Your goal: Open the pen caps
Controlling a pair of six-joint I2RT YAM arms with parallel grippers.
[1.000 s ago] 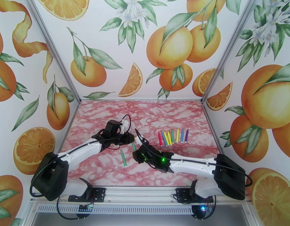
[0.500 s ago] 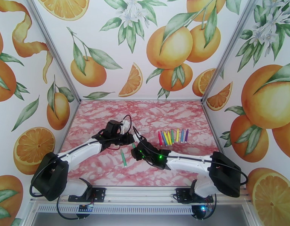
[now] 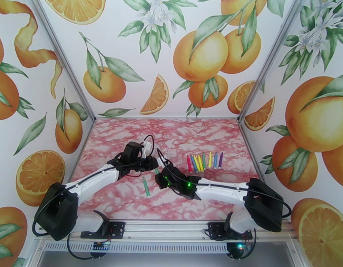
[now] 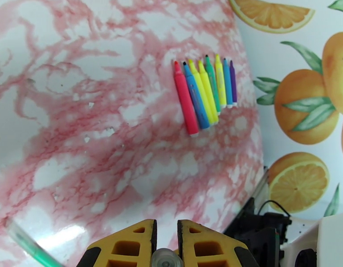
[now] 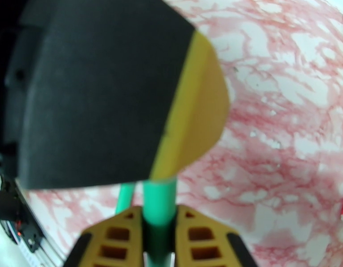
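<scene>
Status | left hand (image 4: 166, 225) and right hand (image 5: 159, 214) both clamped on one green pen (image 5: 159, 196), cap not visibly off | row of pens (image 4: 205, 96) waiting on counter (image 4: 82, 130) | I judge: early.

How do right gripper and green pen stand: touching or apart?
Touching. Right wrist view: the fingers of the right gripper clamp the green pen, no gap.

Pens (image 3: 204, 162) rowed on table (image 3: 207, 134), right; lone pen (image 3: 146, 188) left

You look down on a pink-veined marble worktop (image 3: 207, 136), boxed in by walls (image 3: 127, 50) printed with oranges and leaves.
</scene>
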